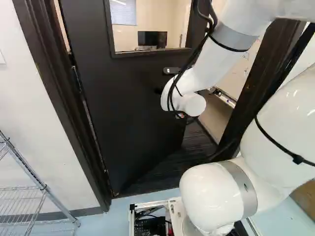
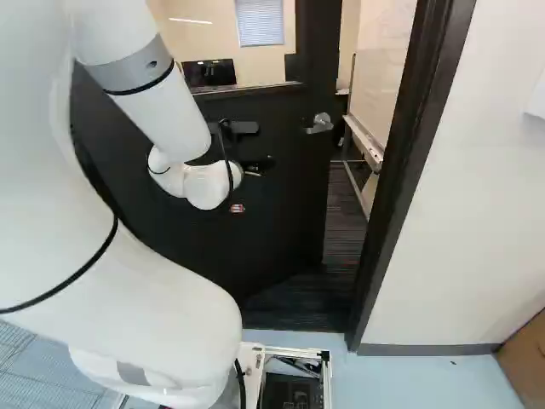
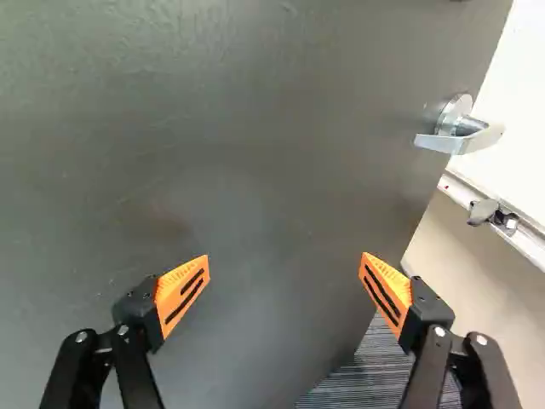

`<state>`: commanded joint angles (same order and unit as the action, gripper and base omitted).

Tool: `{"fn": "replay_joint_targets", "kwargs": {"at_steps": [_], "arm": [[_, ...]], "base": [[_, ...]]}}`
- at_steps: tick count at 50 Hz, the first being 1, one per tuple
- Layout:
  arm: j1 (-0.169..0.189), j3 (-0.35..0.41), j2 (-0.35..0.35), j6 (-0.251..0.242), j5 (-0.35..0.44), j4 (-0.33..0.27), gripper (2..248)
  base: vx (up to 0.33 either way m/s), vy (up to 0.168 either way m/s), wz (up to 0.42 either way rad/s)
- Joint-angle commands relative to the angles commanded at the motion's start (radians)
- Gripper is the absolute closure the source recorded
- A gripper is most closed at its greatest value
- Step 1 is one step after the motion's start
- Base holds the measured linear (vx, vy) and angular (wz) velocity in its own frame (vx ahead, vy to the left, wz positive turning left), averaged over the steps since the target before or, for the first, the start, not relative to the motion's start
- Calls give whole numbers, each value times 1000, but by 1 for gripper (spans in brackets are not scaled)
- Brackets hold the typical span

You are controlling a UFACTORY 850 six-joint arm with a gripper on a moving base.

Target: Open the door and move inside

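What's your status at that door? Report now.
Gripper open, holding nothing. Door partly open, handle ungripped. In the way: the door itself, angled across the path ahead.

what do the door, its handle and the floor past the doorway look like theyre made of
The door looks like painted metal or wood: dark and smooth with a faint sheen, which leaves it open. The handle seems metal, from its silvery shine. The floor is probably carpet: dark, dull and finely streaked.

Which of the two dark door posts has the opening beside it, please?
The right-hand post in the right base view: carpet shows between it and the door, whereas the door is hinged at the far-side post.
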<state>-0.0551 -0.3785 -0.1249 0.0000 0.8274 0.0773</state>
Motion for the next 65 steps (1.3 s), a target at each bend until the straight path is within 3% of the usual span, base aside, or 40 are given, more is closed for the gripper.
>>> {"fn": "replay_joint_targets", "kwargs": {"at_steps": [53, 65], "arm": [[-90, -144, 147, 0, -141, 352, 3], [-109, -177, 178, 0, -147, 378, 3]], "base": [[0, 0, 0], [0, 0, 0]]}}
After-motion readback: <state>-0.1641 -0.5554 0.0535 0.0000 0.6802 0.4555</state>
